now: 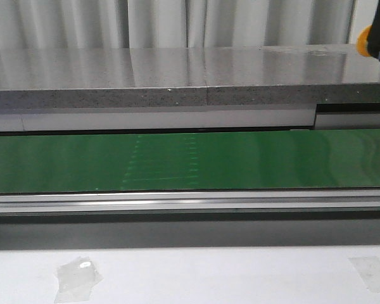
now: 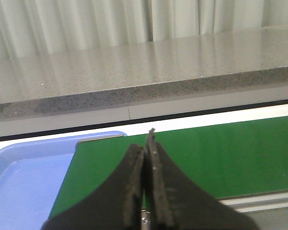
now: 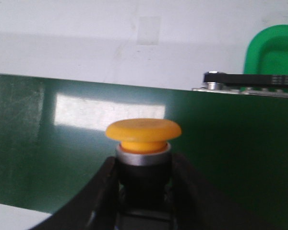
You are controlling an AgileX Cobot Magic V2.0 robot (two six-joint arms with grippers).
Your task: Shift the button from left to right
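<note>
though cropped at the far right edge of the front view, shows the button [image 1: 365,40] aloft above the grey surface [image 1: 177,76]. left wrist: left tool [image 2: 146,160] closed, empty, over green belt [image 2: 221,153]. right wrist: right tool [image 3: 143,179] clamping black body below yellow mushroom cap; probably light, rigid, smooth-capped, best held by the boxy body.

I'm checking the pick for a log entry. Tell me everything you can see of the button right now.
The button has a round, matte yellow mushroom cap on a yellow stem, a silvery metal collar and a black body below. It is on its side, clamped at the body between the right gripper's two black fingers, over the green belt. The front view shows only its cap edge at far right.
</note>
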